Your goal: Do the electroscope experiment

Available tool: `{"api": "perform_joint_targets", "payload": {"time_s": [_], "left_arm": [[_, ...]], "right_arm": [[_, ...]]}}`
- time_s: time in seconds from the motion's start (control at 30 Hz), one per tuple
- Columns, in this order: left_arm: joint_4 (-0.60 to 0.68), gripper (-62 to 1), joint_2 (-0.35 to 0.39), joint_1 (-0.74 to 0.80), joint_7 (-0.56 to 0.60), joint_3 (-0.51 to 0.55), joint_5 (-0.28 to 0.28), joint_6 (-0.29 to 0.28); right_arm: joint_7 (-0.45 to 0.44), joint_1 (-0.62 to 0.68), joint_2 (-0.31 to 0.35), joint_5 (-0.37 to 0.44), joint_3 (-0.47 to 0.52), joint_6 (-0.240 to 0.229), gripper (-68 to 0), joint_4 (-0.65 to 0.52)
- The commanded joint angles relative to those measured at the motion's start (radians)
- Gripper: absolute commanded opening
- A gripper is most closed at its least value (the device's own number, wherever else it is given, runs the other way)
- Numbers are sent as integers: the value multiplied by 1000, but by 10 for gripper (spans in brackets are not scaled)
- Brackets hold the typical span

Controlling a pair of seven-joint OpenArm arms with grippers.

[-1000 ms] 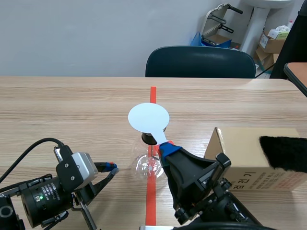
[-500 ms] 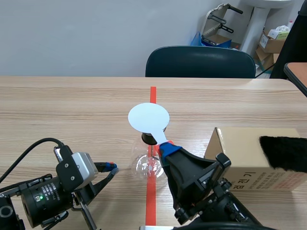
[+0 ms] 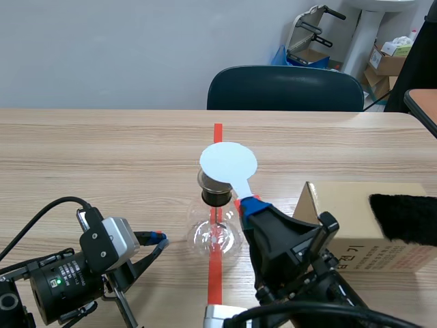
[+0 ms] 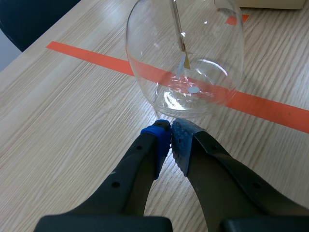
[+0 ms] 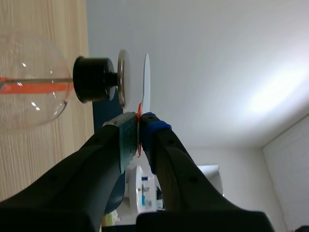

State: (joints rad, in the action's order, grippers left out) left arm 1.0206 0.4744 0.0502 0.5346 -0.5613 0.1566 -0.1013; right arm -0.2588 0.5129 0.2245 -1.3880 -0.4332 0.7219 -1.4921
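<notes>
We find the flask (image 3: 216, 236) near the middle of the table (image 3: 102, 150), the disc (image 3: 229, 162) just above it, the box (image 3: 362, 225) toward the right edge.

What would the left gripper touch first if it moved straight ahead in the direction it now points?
Probably the glass flask: its lower wall stands directly ahead of the shut left gripper, very close, with nothing visible between them.

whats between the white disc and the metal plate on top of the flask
Nothing: the right wrist view shows a narrow bare gap between the white disc, held in the right claw, and the metal plate.
</notes>
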Motion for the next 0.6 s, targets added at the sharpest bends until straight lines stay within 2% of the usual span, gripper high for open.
{"api": "perform_joint_targets", "payload": {"time_s": [0.0,0.57], "left_arm": [[8,-554,9,-1,15,7,-2,5],[8,-554,9,-1,15,7,-2,5]], "right_arm": [[33,-14,2,5,7,61,-658,-25],[443,-14,2,5,7,61,-658,-25]]}}
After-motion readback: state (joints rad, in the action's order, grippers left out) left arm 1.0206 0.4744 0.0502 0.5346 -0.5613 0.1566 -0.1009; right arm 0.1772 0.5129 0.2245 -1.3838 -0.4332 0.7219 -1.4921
